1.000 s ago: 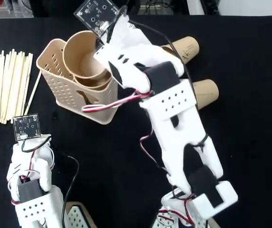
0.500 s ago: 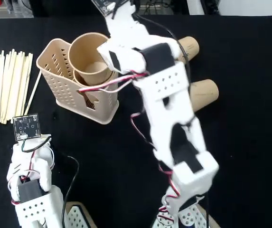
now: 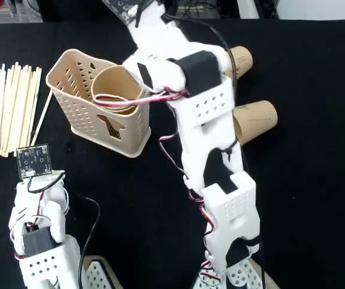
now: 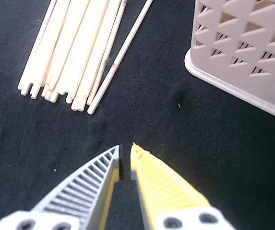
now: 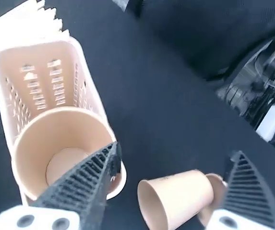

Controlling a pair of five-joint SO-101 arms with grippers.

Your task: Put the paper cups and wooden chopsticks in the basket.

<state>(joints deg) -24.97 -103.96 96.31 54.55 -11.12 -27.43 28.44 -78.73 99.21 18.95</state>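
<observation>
Done: nested paper cups [image 3: 117,90] stand inside the basket [image 3: 79,117], at the end nearer the right arm. At least 2 rims show, but the exact count cannot be told.
Cups left: 3 lie on their sides on the black table [image 3: 317,180], well apart from the basket. These are the far lying cup [image 3: 242,59], the near lying cup [image 3: 257,117] and a third one between them and the basket.
Chopsticks left: the wooden chopsticks [image 3: 11,108] lie in a loose bundle on the table beside the basket, and none is inside it.
Right gripper [image 5: 174,154]: its fingers are spread wide and hold nothing. It hangs above the basket's cup end, with 2 lying cups seen between the fingers farther off.
Left gripper [image 4: 125,152]: its fingers are closed together with nothing between them. It sits low over the table, near the chopstick ends and the basket's corner.
Progress: judged roughly midway, with 3 cups and the whole bundle not yet in the basket.
</observation>
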